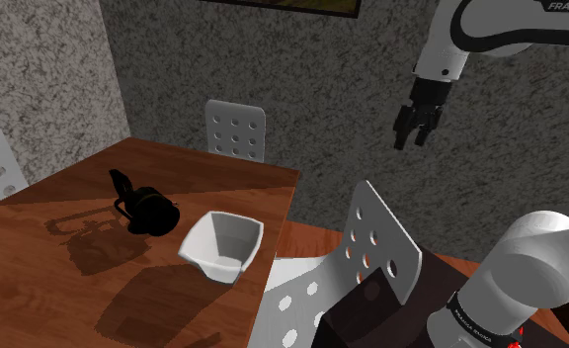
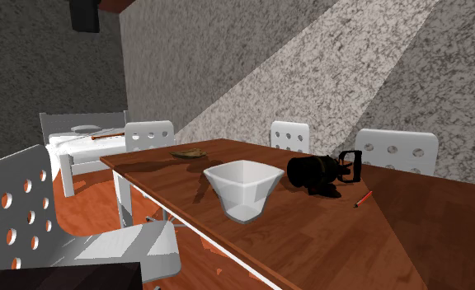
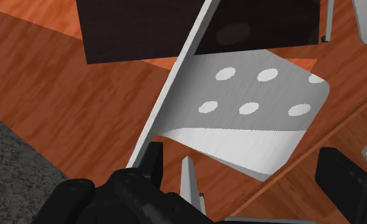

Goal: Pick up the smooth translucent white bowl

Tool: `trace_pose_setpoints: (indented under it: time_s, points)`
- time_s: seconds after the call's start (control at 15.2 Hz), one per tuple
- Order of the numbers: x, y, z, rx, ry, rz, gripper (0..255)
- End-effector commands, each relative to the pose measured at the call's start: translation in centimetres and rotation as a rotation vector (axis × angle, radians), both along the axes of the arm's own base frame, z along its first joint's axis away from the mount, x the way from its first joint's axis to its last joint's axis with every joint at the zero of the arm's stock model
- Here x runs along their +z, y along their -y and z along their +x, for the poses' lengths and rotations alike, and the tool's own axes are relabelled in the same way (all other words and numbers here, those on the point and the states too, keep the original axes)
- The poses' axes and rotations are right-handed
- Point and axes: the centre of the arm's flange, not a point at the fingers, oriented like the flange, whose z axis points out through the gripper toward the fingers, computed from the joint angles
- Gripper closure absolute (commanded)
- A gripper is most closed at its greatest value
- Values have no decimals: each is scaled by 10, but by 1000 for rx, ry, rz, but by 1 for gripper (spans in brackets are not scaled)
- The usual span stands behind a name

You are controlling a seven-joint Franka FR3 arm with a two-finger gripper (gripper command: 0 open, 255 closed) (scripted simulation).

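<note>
step: early reach; gripper (image 1: 416, 127) hangs high over the white chair (image 1: 376, 247), well apart from the bowl.
fingers: fingers (image 3: 153, 167) are spread wide and hold nothing; the chair back lies far below the gap.
bowl place: white bowl (image 1: 223, 245) is on the wooden table (image 1: 36, 287), close to the table edge on the shoulder view's right. The black jug (image 1: 149, 210) is near it, farther off and to the left.
bowl pose: upright, mouth up, with a squarish rim tapering to a small base.
long axis: none marked; the rim looks about square, though the slanted angle makes that hard to judge.
next move: likely travel toward the shoulder view's left, then down over the bowl, with the fingers lined up across one rim wall.
</note>
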Motion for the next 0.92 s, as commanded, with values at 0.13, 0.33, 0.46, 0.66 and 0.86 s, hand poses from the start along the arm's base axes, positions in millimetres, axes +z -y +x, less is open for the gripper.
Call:
trace_pose_setpoints:
  time_s: [0.13, 0.33, 0.46, 0.66, 0.86]
  points:
    - [-18, -16, 2, -31, 9, 19, 0]
    - [-44, -40, 6, -77, 22, 48, 0]
    - [-62, -57, 10, -108, 31, 68, 0]
    - [-87, -82, 16, -154, 45, 97, 0]
    - [-111, -108, 25, -200, 58, 126, 0]
